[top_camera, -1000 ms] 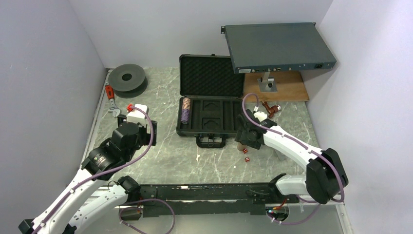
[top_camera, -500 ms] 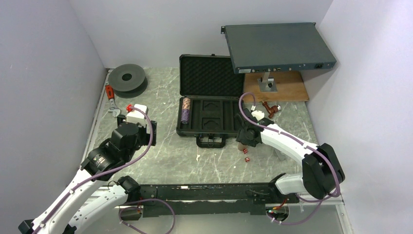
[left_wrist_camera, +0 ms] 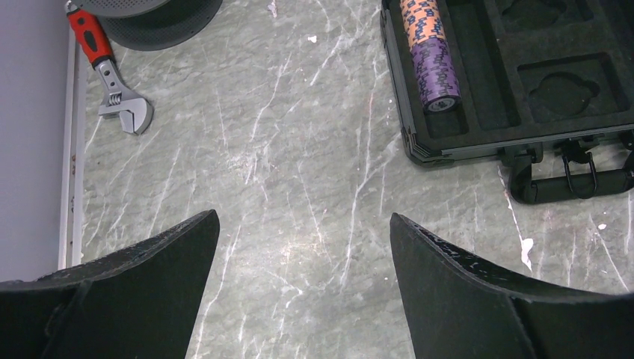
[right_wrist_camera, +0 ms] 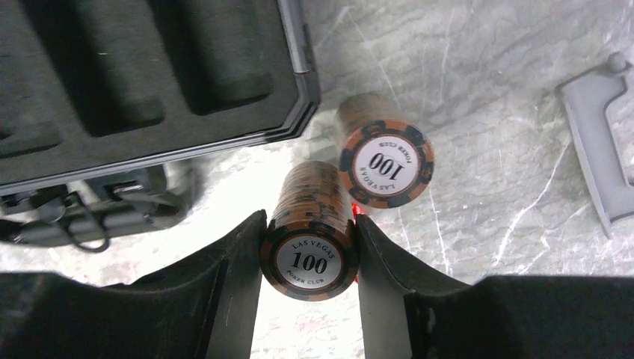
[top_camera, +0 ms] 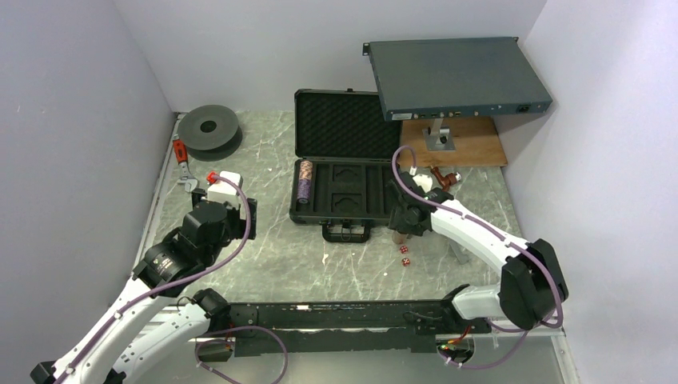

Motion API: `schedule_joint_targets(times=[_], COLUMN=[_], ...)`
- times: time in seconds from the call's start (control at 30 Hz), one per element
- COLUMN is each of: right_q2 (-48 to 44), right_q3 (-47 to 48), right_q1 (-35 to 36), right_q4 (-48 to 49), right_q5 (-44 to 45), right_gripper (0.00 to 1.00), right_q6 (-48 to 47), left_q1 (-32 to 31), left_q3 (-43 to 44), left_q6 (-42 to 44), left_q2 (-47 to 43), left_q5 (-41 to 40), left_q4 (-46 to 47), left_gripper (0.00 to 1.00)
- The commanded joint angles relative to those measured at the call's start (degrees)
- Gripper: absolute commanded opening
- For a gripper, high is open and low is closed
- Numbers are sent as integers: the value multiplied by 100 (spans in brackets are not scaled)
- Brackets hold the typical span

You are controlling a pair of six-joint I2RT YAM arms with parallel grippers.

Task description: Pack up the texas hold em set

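Right gripper (right_wrist_camera: 308, 224) clamped on brown chip stack (right_wrist_camera: 308, 258), long axis upright, "100" face up (second stack (right_wrist_camera: 385, 161) just ahead of the jaws, also upright). Left gripper (left_wrist_camera: 303, 224) spread wide, empty.

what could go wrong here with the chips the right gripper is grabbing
The right gripper squeezes a brown chip stack from the sides; chips may fan out when lifted. The second stack stands right beside it and could topple. The case edge is close, so a swing might clip it.
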Motion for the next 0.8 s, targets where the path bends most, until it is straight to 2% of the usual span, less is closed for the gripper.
schedule_joint_targets(times=[0.0, 0.23, 0.4, 0.63, 0.77], right_q2=[-317, -713, -856, -1099, -952], right_q3=[657, 948, 1190, 999, 1222], right_q1=[-23, -16, -15, -16, -19], right_q4=[-198, 117, 509, 2281, 2675], right_q5=[-271, -810, -1052, -2155, -2633], right_gripper=[0, 0, 0, 0, 0], right_q6=[-595, -1310, -1378, -1588, -1785], left_q1=[30, 34, 40, 36, 37], left_q3=[-13, -8, -34, -88, -112], left_q6=[55, 80, 168, 350, 482], left_q2=[-11, -27, -78, -316, -512], left_q5=[-26, 26, 198, 595, 1050], left_q4=[171, 199, 279, 465, 598], left_gripper=[90, 90, 89, 88, 86])
